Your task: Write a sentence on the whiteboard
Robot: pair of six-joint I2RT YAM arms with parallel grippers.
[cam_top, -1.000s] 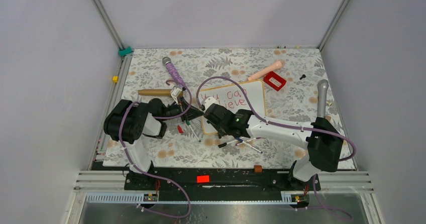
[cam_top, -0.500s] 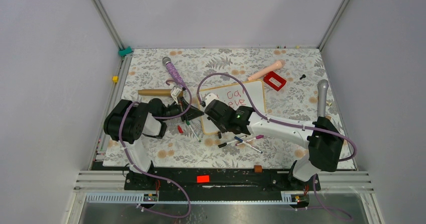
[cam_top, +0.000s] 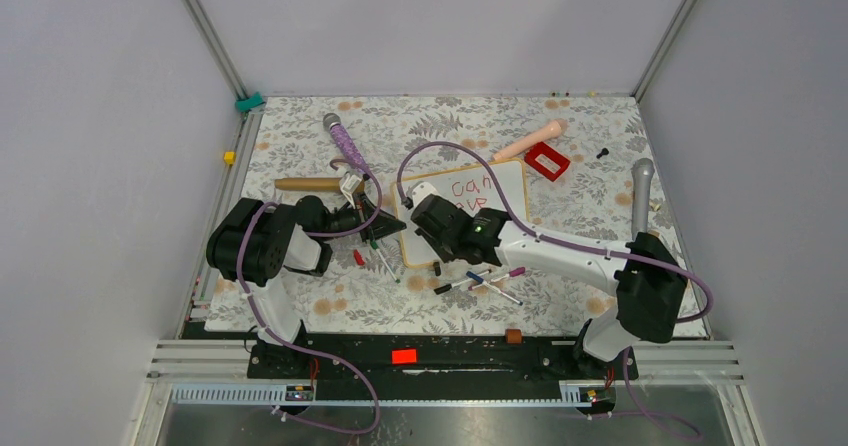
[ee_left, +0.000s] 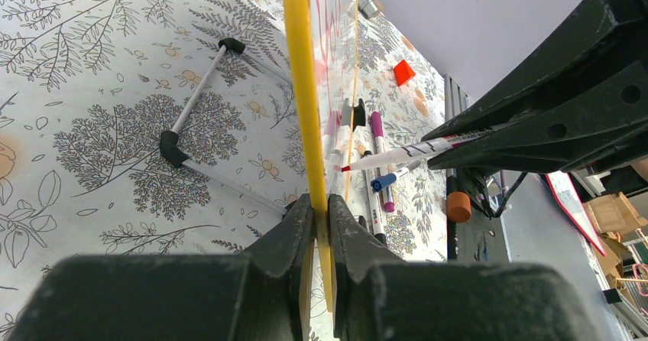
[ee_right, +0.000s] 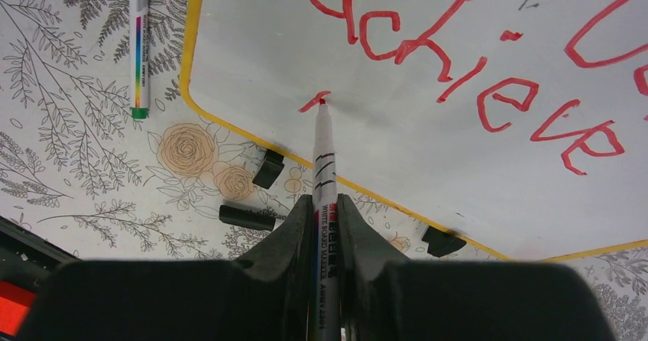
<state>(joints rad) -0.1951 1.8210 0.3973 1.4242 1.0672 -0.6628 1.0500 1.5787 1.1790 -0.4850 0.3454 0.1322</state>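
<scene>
The whiteboard [cam_top: 505, 198] lies mid-table, its yellowish wood frame edge [ee_left: 299, 89] pinched in my left gripper [ee_left: 322, 212], which is shut on its left edge [cam_top: 388, 224]. The sentence in red [ee_right: 458, 73] shows "achieve" below part of another line; "can" [cam_top: 472, 185] shows in the top view. My right gripper [ee_right: 326, 219] is shut on a white whiteboard marker [ee_right: 324, 154]. The marker's red tip touches the board beside a short fresh red stroke [ee_right: 312, 103] below "achieve". My right wrist [cam_top: 450, 228] hides the board's lower left.
Several loose markers [cam_top: 488, 280] lie in front of the board, and one with a green tip [ee_right: 139, 43] lies to its left. Black caps [ee_right: 246, 217] and clip feet [ee_right: 268, 168] sit by the board edge. A red box [cam_top: 546, 160], pink handle [cam_top: 528, 142] and purple tool [cam_top: 345, 146] lie behind.
My right gripper with the marker has shifted slightly up over the board's lower left. The left gripper and board have not moved.
</scene>
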